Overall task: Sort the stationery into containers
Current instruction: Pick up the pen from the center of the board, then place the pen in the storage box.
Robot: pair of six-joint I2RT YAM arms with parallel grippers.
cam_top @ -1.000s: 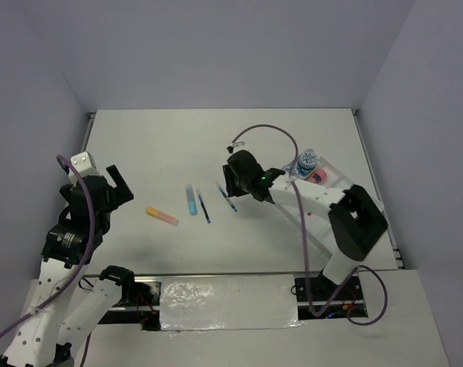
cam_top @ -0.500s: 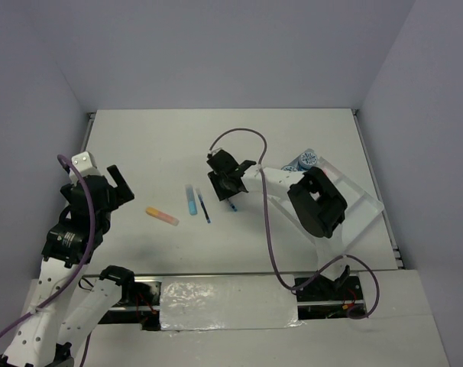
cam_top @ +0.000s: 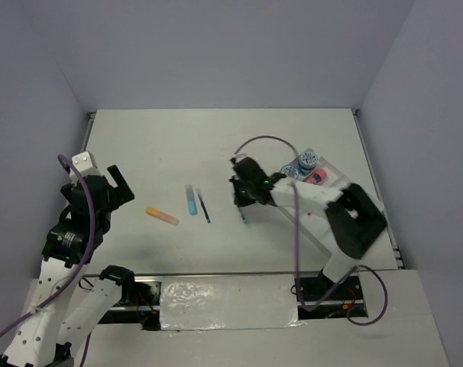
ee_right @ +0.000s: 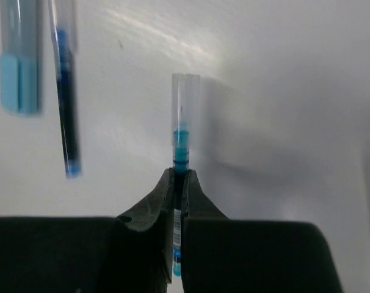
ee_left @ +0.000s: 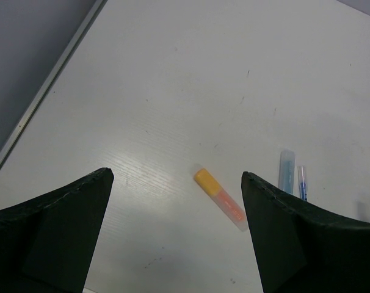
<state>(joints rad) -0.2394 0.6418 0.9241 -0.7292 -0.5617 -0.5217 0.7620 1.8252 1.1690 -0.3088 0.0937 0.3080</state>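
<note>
Right pincer (ee_right: 180, 183) was clamped shut on a thin blue pen (ee_right: 185, 122), whose clear barrel stuck out ahead of the fingertips. Whether the pen touched the white surface (ee_right: 282, 91) could not be told. Left of that pincer in its wrist view lay a second blue pen (ee_right: 66, 110) and, further left, a light-blue stick (ee_right: 19, 61), both apart from it. On its other side, in the top view, sat the white tray (cam_top: 332, 170) with patterned tubs (cam_top: 308, 160) and a pink marker (cam_top: 317, 177) inside. Left pincer (ee_left: 176, 176) stood wide open, holding nothing. A yellow-orange stick (ee_left: 220, 199) lay on the surface ahead of it.
</note>
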